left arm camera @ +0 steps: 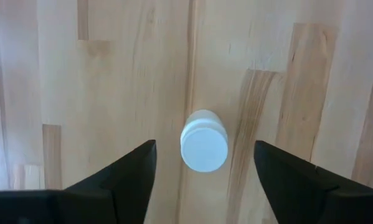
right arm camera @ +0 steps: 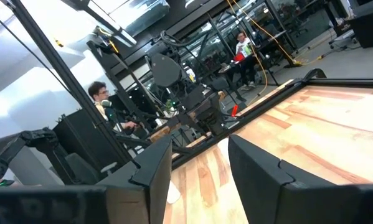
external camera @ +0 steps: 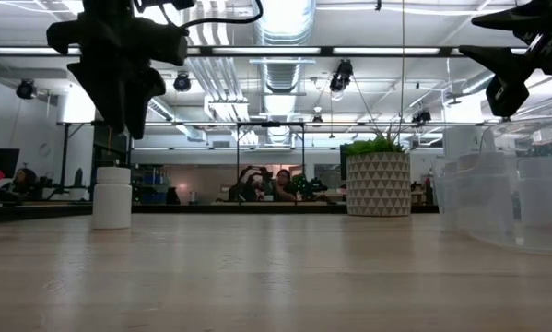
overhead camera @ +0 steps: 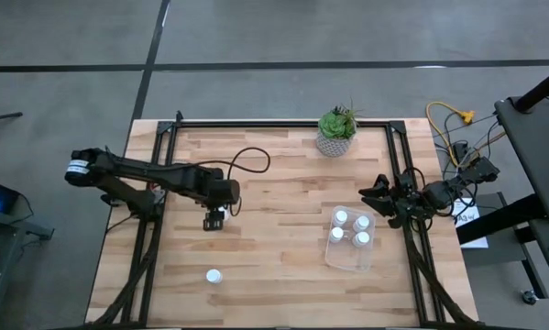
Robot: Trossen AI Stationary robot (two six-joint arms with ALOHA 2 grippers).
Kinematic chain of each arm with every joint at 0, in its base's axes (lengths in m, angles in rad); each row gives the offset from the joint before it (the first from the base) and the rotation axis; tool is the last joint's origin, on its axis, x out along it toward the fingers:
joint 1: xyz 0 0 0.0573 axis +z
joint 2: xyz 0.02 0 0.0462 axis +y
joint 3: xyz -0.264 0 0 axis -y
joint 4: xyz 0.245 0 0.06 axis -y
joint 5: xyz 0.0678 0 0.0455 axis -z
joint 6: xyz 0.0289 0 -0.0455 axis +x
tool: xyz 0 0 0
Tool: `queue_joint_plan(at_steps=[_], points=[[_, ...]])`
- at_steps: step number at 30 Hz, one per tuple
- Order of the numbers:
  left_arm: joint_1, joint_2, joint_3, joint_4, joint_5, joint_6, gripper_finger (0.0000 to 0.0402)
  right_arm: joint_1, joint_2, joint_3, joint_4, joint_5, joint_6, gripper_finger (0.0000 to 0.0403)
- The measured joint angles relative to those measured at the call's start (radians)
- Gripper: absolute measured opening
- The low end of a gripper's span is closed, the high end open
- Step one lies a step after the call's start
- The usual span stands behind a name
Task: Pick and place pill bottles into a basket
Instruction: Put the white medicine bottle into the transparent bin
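Observation:
One white pill bottle (left arm camera: 203, 142) stands upright on the wooden table, right below my left gripper (left arm camera: 203, 163). The gripper is open and points down, with a finger on either side of the bottle's cap and above it; the low view shows the gripper (external camera: 119, 111) clear of the bottle (external camera: 112, 197). A second bottle (overhead camera: 214, 275) stands nearer the table's near edge. The clear basket (overhead camera: 334, 258) stands on the right half of the table and holds several bottles (overhead camera: 342, 217). My right gripper (overhead camera: 377, 194) is open and empty, hovering beside the basket's far right corner.
A pale patterned pot with a green plant (overhead camera: 335, 133) stands at the table's far edge, beyond the basket. Black frame rails (overhead camera: 155, 183) run along the table's left and right sides. Bare wood lies between the left bottles and the basket. People sit in the room beyond (external camera: 257, 184).

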Motion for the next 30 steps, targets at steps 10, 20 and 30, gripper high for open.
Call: queue_joint_plan(at_steps=[10, 20, 30], points=[[0.000, 0.000, -0.069, 0.011, -0.002, 0.001, 0.0328, 0.000, 0.000, 0.000, 0.000, 0.000, 0.000, 0.0149], [0.000, 0.007, -0.146, 0.102, 0.019, -0.001, 0.0329, 0.000, 0.000, 0.000, 0.000, 0.000, 0.000, 0.0150], [0.000, 0.015, -0.151, 0.181, 0.021, -0.002, 0.0329, -0.001, 0.000, -0.001, 0.000, -0.001, 0.000, 0.0143]])
